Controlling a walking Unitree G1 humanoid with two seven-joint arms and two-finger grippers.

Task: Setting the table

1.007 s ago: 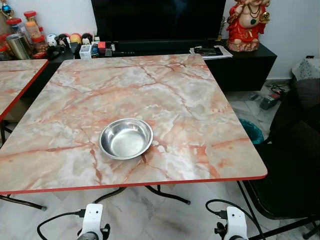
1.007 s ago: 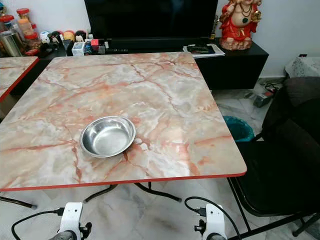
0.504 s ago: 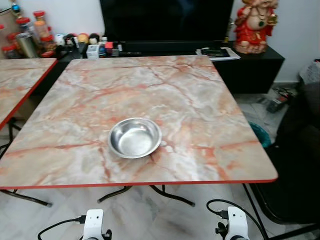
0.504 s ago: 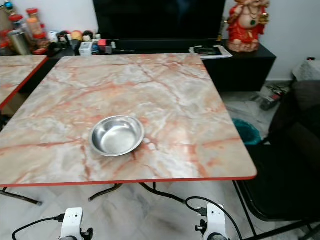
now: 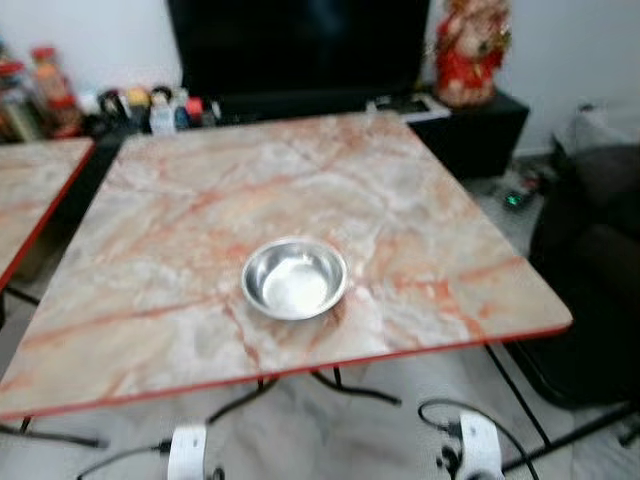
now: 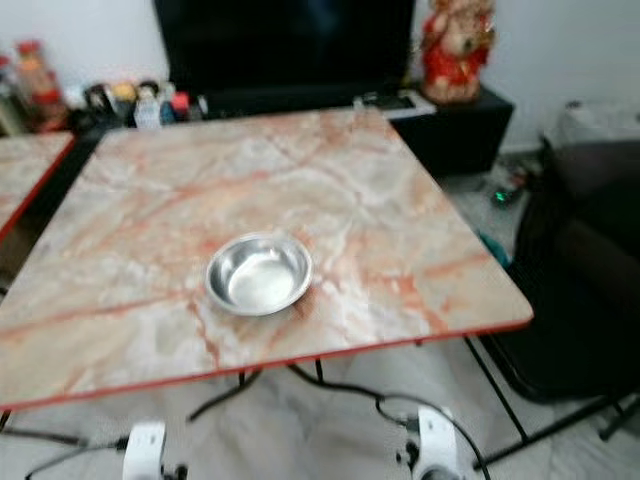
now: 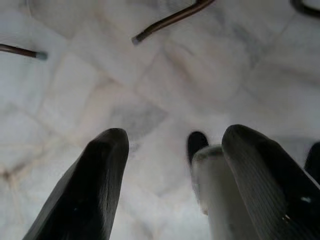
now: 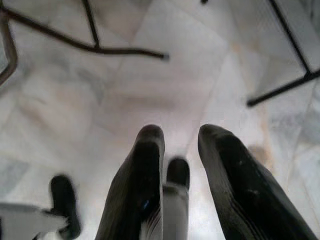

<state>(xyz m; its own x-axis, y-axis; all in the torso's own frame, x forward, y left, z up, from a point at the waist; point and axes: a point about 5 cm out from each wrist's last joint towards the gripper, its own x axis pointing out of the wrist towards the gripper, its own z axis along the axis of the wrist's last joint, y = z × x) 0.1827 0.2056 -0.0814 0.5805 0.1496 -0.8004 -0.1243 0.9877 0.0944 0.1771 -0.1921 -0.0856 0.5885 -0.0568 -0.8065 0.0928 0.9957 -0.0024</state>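
Steel, shallow and empty, the bowl [image 5: 295, 279] sits on the marble-patterned table [image 5: 180, 210] a little in from the red-trimmed edge nearest the robot, roughly midway along it. By my reading that spot suits a diner seated on the near side, so this looks like one place laid and the rest of the setting not yet done; nothing else stands on the tabletop around the bowl.

Both arms hang low beside the robot, below the table edge nearest the bowl, idle and carrying nothing. The left gripper [image 7: 170, 165] points at the floor with its two black fingers spread wide and nothing held between them. The right gripper [image 8: 180, 150] also points down, its fingers parted by a narrower gap, likewise empty. Hanging this way keeps them clear of the table while the robot moves, which the blur in the head views suggests.

Beyond the bowl, past the far table edge, a low black cabinet [image 5: 480, 125] carries a dark television screen [image 5: 300, 45], a red and gold figurine [image 5: 468, 50] and a row of small jars and trinkets [image 5: 130, 105]. A second table with the same top [image 5: 30, 195] stands to the bowl's left, a dark chair [image 5: 595, 270] to its right. Pale marble tile [image 8: 150, 75] covers the floor, crossed by thin black table legs.
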